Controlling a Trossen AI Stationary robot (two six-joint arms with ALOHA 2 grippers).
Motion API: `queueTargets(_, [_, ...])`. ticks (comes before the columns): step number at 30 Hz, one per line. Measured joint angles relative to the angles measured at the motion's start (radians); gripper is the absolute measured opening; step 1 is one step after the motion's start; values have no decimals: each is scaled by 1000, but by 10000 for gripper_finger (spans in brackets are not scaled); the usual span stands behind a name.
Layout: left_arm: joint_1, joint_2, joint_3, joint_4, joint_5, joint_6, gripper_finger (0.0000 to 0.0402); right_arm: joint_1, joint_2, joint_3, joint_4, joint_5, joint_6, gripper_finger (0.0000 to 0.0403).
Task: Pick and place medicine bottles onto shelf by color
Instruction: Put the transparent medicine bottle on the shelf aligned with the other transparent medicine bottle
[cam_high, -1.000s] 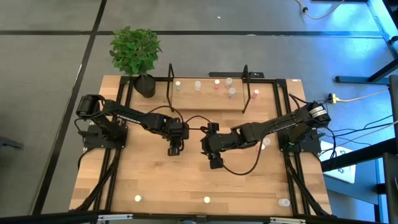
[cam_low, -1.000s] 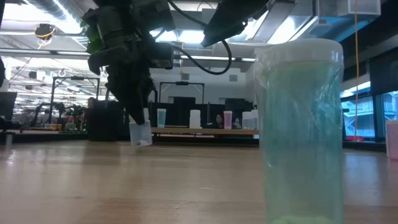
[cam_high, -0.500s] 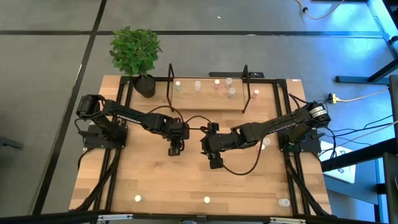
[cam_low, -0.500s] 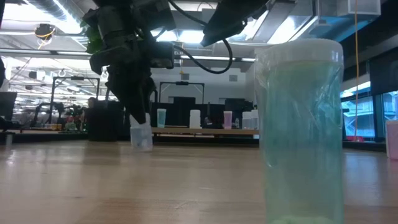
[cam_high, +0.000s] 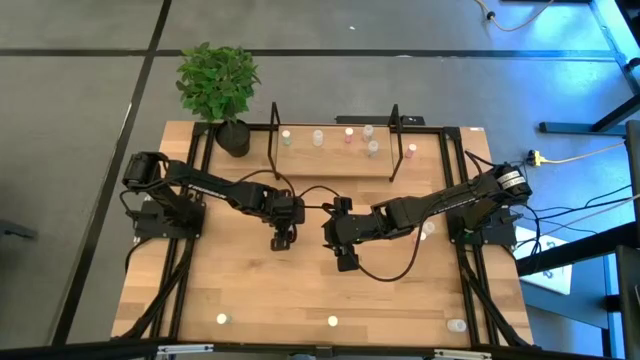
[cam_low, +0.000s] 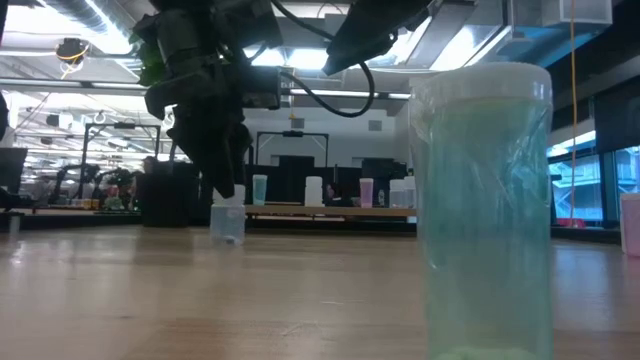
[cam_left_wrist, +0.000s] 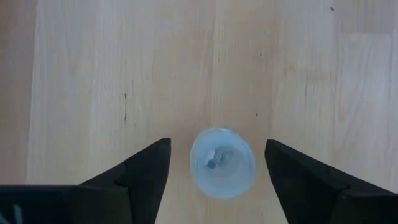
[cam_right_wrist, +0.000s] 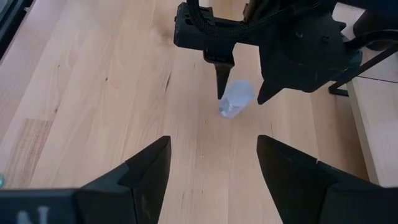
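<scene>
Standing upright, the clear bottle sits untouched between the released left tool.

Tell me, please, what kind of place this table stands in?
Probably a robotics lab or workshop. Two arms are bolted to a wooden table in a black frame, on a grey floor marked with tape lines. Behind the table, the low view shows a large hall with ceiling lights and more equipment. A potted plant stands at one corner.

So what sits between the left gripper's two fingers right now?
A small clear bottle stands upright on the table between the open fingers of the left gripper, with bare wood on both sides of it; the left wrist view shows this.
</scene>
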Motion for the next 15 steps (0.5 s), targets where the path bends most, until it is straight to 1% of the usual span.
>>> queueTargets(3, [12, -7, 0, 2, -3, -3, 263, 0, 0, 0, 0, 0, 0, 241])
queueTargets(9, [24, -32, 0, -23, -40, -7, 263, 0, 0, 0, 0, 0, 0, 241])
queueTargets(15, [12, -149, 0, -118, -98, -76, 266, 0, 0, 0, 0, 0, 0, 241])
